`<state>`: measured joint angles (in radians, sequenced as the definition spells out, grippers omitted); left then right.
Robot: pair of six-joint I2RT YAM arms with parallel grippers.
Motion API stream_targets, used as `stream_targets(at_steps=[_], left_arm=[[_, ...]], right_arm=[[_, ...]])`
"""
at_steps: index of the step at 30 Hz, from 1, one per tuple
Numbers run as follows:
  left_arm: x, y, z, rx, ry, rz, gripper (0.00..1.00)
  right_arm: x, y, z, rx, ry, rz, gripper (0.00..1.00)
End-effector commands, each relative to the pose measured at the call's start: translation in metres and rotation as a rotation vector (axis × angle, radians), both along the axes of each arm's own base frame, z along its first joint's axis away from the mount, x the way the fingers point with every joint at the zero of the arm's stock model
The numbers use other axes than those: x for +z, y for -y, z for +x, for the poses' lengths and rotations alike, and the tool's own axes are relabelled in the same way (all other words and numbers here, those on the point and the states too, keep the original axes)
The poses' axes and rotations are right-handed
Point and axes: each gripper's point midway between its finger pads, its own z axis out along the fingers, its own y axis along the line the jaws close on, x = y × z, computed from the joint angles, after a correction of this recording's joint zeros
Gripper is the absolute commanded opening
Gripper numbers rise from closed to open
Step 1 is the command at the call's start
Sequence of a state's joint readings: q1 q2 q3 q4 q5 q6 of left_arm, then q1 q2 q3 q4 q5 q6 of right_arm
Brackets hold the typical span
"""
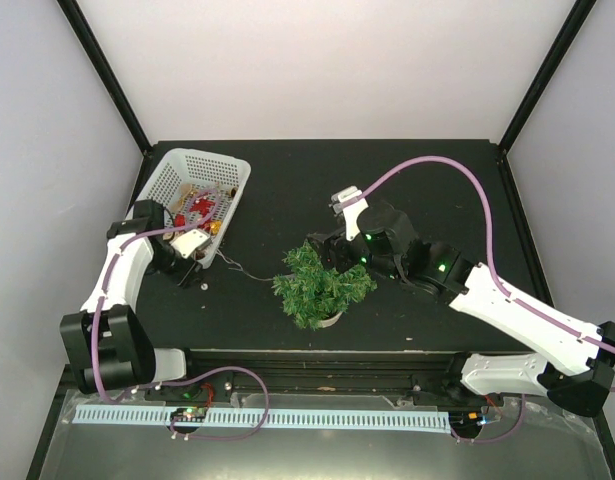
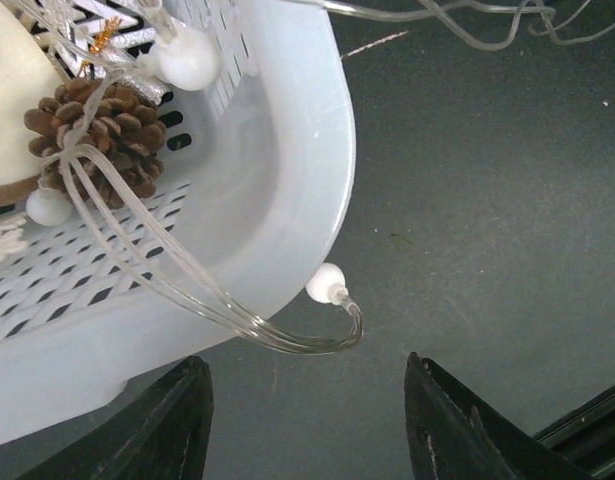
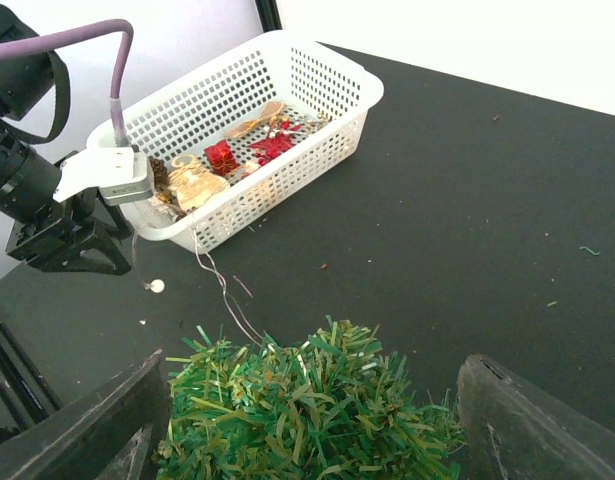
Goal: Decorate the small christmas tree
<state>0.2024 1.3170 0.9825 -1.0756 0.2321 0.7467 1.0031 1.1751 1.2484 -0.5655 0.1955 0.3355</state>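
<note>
**A:** Item one, the tree (image 1: 322, 285)?
**B:** Upright in its white pot on the counter (image 1: 437, 180). No ornament shows on it. All other places are given from it.

**A:** Item two, right pincer (image 3: 317, 420)?
**B:** Directly over the tree's crown, fingers spread wide to either side, holding nothing. Whether it touches the needles I cannot tell. Probable purpose: to steady the tree while it is dressed.

**A:** Item three, basket (image 1: 215, 157)?
**B:** White, perforated, well to the tree's far left. Contents: pine cone (image 2: 102, 130), red pieces (image 3: 220, 157), gold pieces, bulbs.

**A:** Item four, light string (image 2: 325, 285)?
**B:** Clear wire with white bulbs. It spills over the basket's corner and trails across the counter to the tree's left side. One bulb hangs on a loop just outside the rim.

**A:** Item five, left pincer (image 2: 307, 400)?
**B:** At the basket's tree-side corner, spread and empty, with that loop above the gap between its fingers. It appears lined up to take the string, the likely next step.
</note>
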Motion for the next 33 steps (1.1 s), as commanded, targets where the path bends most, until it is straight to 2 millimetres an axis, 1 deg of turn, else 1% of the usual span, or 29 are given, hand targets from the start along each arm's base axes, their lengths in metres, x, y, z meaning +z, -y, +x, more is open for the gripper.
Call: stream_targets(at_steps=[1, 6, 11, 15, 18, 20, 22, 25, 26, 30, 33], left_arm=[[-0.003, 0.006, 0.002, 0.053, -0.014, -0.037, 0.54], [-0.014, 0.002, 0.007, 0.099, -0.033, 0.000, 0.53], [-0.017, 0.013, 0.009, 0.115, -0.046, -0.032, 0.53], [-0.022, 0.013, 0.015, 0.125, -0.024, -0.009, 0.52], [-0.028, 0.013, 0.016, 0.139, -0.040, -0.014, 0.44], [-0.030, 0.016, 0.017, 0.146, -0.046, -0.031, 0.35], [-0.031, 0.016, 0.018, 0.152, -0.038, -0.034, 0.24], [-0.027, 0.015, 0.022, 0.156, -0.005, -0.026, 0.05], [-0.025, 0.014, 0.023, 0.157, 0.005, -0.025, 0.02], [-0.015, 0.014, 0.022, 0.142, 0.044, -0.019, 0.02], [-0.006, 0.013, 0.018, 0.128, 0.065, -0.010, 0.02]], right_arm=[[0.002, 0.000, 0.004, 0.005, 0.019, 0.006, 0.79], [0.004, 0.000, 0.004, 0.006, 0.022, 0.012, 0.79], [0.000, 0.001, 0.006, 0.001, 0.018, 0.004, 0.79], [0.000, 0.001, 0.006, 0.004, 0.014, 0.006, 0.80], [0.001, 0.001, 0.007, 0.003, 0.017, 0.006, 0.80], [0.000, 0.000, 0.007, 0.004, 0.015, 0.004, 0.79], [-0.001, -0.001, 0.007, 0.007, 0.011, 0.002, 0.79], [-0.003, -0.002, 0.007, 0.009, 0.005, 0.002, 0.80], [-0.004, -0.002, 0.007, 0.010, 0.004, 0.000, 0.80], [-0.007, -0.001, 0.008, 0.005, 0.002, -0.005, 0.80], [-0.006, 0.000, 0.008, 0.002, 0.002, -0.004, 0.80]])
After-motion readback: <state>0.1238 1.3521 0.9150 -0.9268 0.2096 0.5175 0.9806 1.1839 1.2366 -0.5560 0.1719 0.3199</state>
